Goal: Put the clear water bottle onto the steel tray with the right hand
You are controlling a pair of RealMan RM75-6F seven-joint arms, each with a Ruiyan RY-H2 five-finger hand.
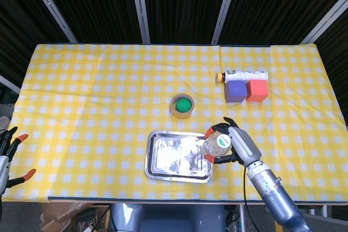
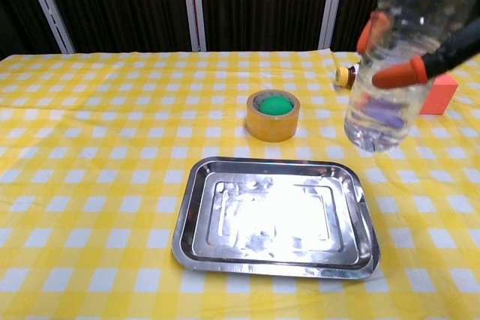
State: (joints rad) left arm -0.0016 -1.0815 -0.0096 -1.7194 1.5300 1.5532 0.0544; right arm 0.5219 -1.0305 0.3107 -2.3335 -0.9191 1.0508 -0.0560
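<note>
From the head view, the desk [image 1: 81, 91] under its yellow-and-white checked cloth carried one shallow rectangular steel tray [image 1: 163, 161], one roll of tan tape with a green core [image 1: 182, 106] at the tray's 12 o'clock, one purple cube [image 1: 235, 91] and one red cube [image 1: 257, 90] side by side at about 2 o'clock, and one white-labelled bottle with a yellow cap [image 1: 242, 74] lying on its side just behind the cubes. There was one clear plastic water bottle [image 1: 213, 144], held by the right hand [image 1: 239, 144] over the tray's 3 o'clock edge. Its white cap faced up toward the camera, so its long axis ran close to vertical. The orange-tipped fingers [image 1: 209, 132] were wrapped around its body. The left hand [image 1: 8, 153] sat off the desk at the tray's 9 o'clock, fingers spread, holding nothing.

From the chest view, the clear plastic water bottle [image 2: 390, 73] hung clear of the desk, base down, tilted slightly with its top leaning toward 1 o'clock, above the steel tray's [image 2: 225, 252] far 2 o'clock corner. Two orange fingertips [image 2: 397, 74] of the right hand pressed its sides. The tape roll [image 2: 273, 115] stood at the tray's 12 o'clock; the red cube [image 2: 442, 95] and the second bottle's yellow cap [image 2: 343, 76] showed partly behind the held bottle, and a purple shape showed blurred through it.
</note>
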